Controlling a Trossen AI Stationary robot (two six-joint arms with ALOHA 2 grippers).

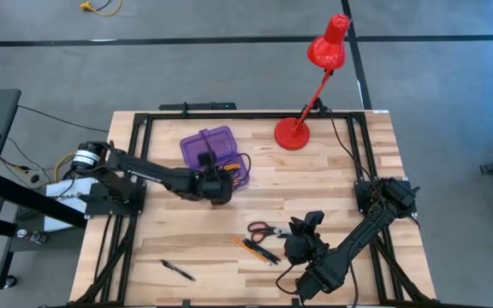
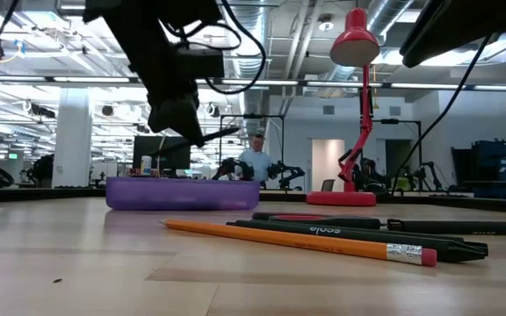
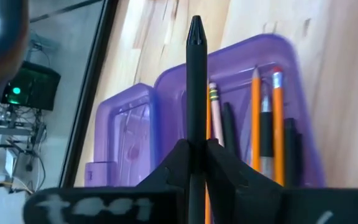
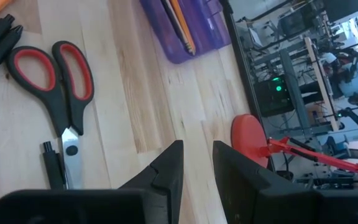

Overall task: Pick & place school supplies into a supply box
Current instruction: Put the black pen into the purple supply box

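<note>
Box [image 1: 215,154]: lid open, near worktop's far edge, left of centre. Already inside: several pencils [image 3: 255,118] & dark pens.
L claw [image 1: 218,186]: over box, pinching black pen [image 3: 195,93]; not yet dropped.
R claw [image 1: 309,224]: fingers apart w/ narrow gap, empty, just beside scissors [image 1: 266,229] nr front edge.
Left on worktop: scissors, pencil-and-pen cluster [image 1: 255,248], lone pen [image 1: 178,270] front-left.
Est. roughly half done.

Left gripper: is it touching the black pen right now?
Touching. In the left wrist view, the left gripper is shut on the black pen above the supply box.
</note>
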